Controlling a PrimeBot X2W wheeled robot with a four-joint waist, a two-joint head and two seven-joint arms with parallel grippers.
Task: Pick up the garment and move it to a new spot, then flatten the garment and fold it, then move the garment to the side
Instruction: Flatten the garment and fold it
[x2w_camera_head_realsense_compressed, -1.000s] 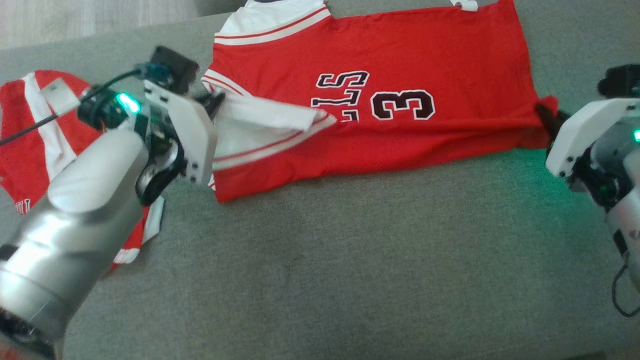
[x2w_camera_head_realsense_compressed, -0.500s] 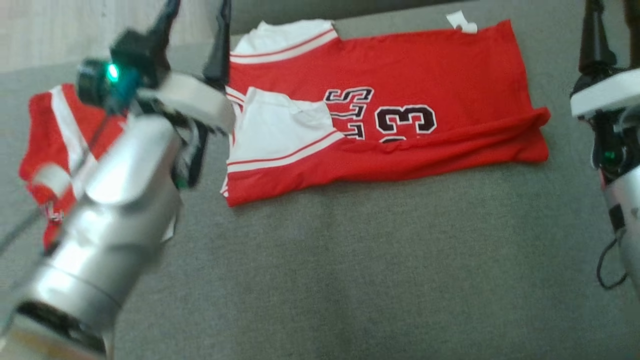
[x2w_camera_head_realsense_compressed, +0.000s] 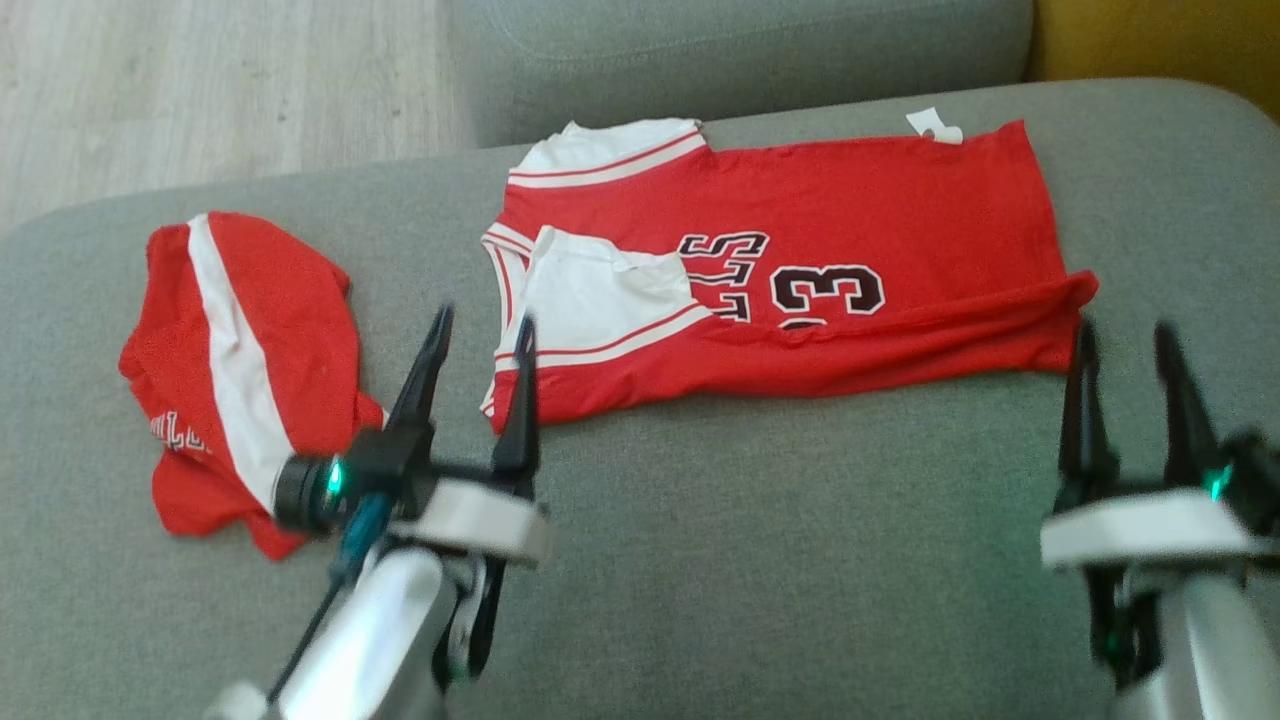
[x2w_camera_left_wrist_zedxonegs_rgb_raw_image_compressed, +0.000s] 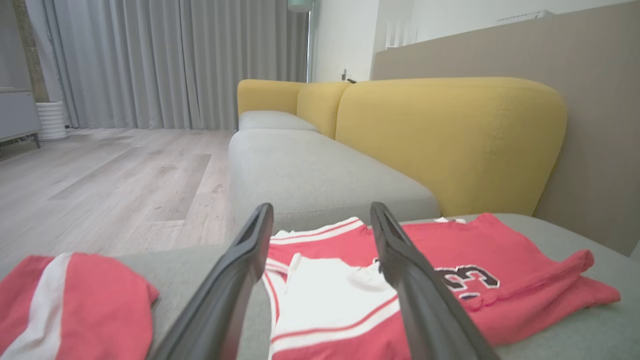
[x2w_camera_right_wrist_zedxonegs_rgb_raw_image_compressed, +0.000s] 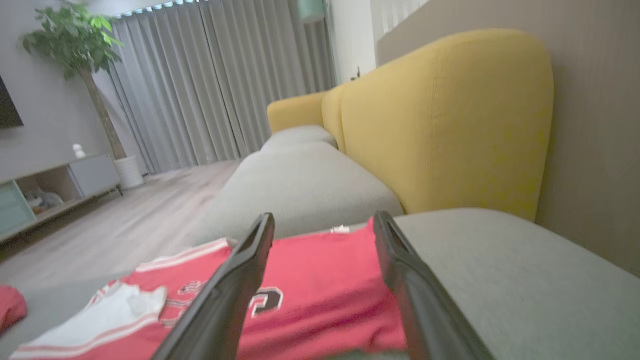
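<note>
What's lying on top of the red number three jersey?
Its white sleeve is folded onto the jersey, hiding part of the black lettering. The near edge is folded up over the lower part of the number. Covered letters cannot be read.

Silver forearm (x2w_camera_head_realsense_compressed: 370, 640), white wrist plate (x2w_camera_head_realsense_compressed: 480, 522), green LED (x2w_camera_head_realsense_compressed: 333, 480) — left pincer (x2w_camera_head_realsense_compressed: 485, 318), right pincer (x2w_camera_head_realsense_compressed: 1125, 328): long black fingers.

Home living room. I'm at a long grey fabric sofa seat (x2w_camera_head_realsense_compressed: 700, 560) with mustard-yellow upholstered backrests (x2w_camera_left_wrist_zedxonegs_rgb_raw_image_compressed: 450, 140). Floor-length grey pleated curtains (x2w_camera_left_wrist_zedxonegs_rgb_raw_image_compressed: 150, 60) on the far wall, pale wood-plank floor (x2w_camera_left_wrist_zedxonegs_rgb_raw_image_compressed: 100, 190). My right wrist view has a tall leafy green potted plant (x2w_camera_right_wrist_zedxonegs_rgb_raw_image_compressed: 70, 35) beside a low grey media cabinet with open shelves (x2w_camera_right_wrist_zedxonegs_rgb_raw_image_compressed: 50, 185).
</note>
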